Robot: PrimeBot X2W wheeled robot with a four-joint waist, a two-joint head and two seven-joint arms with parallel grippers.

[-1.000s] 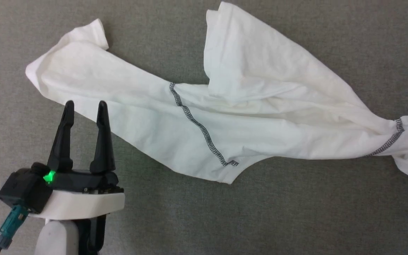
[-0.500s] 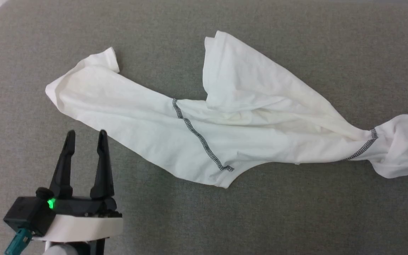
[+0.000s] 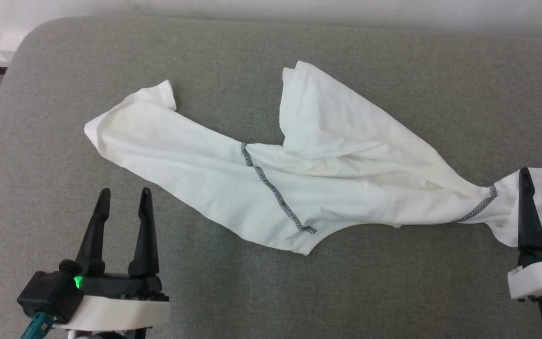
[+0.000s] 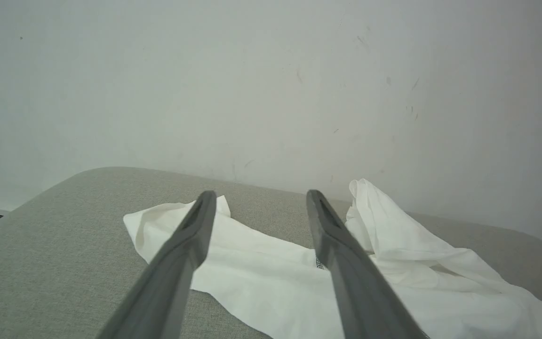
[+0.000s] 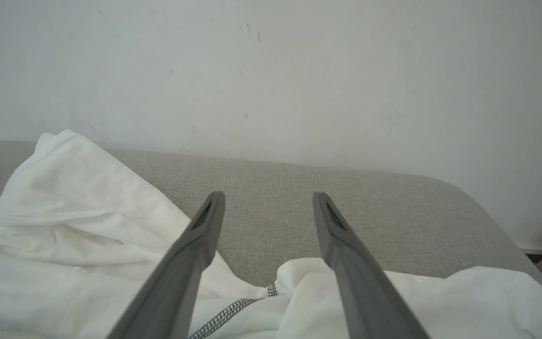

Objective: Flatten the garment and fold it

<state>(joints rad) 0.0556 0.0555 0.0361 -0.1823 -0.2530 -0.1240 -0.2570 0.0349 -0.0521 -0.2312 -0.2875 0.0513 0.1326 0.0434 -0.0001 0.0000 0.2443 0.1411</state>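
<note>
Garment (image 3: 337, 188) crumpled just beyond fingers of left gripper (image 3: 125, 190), beneath those of right gripper (image 5: 268, 195); both pairs spread, empty. Pinch one end each, draw apart evenly, keep fabric low.

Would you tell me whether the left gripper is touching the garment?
Apart: the head view shows grey surface between the open left gripper and the edge of the garment.
</note>
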